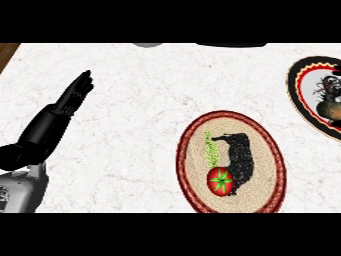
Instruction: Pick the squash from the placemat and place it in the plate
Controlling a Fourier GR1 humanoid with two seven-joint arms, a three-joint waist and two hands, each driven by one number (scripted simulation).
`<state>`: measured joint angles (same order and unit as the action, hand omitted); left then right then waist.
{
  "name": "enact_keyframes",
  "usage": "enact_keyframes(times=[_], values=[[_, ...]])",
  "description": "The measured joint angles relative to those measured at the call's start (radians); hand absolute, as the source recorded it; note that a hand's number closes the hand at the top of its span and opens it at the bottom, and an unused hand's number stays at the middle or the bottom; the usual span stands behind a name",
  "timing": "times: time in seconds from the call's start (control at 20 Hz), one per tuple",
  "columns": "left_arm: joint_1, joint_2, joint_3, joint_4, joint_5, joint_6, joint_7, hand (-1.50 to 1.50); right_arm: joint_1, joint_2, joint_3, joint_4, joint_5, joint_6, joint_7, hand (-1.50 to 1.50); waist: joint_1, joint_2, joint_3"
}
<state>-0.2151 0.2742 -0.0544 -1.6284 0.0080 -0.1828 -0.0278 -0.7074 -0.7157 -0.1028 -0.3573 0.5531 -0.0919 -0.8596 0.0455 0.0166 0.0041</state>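
- Fingers of the left hand (58, 114) stood straight and together, pointing up the white marble counter (136, 90), holding nothing.
- Well to its right lay the oval woven placemat (230, 161), red-rimmed, printed with a tomato and a black animal.
- The squash (336, 110), dark and rounded, sat on the patterned plate (306, 95) at the right edge.
- No right hand showed.
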Motion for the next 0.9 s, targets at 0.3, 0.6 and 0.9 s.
enact_keyframes(times=[0.3,0.6,0.9], values=[[0.002,-0.006,0.007,0.000,-0.006,0.006,0.014,0.00,-0.040,-0.011,-0.072,0.065,-0.081,0.130,-0.135,-1.50,-0.011,-0.004,-0.001],[0.012,0.000,0.014,-0.004,-0.006,0.000,0.020,0.00,-0.074,-0.050,-0.136,0.134,-0.181,0.366,-0.099,-1.50,-0.017,-0.006,-0.001],[0.015,0.001,0.024,-0.012,0.002,-0.004,0.016,0.00,-0.088,-0.124,-0.192,0.180,-0.270,0.539,-0.008,-1.50,-0.021,-0.005,0.001]])
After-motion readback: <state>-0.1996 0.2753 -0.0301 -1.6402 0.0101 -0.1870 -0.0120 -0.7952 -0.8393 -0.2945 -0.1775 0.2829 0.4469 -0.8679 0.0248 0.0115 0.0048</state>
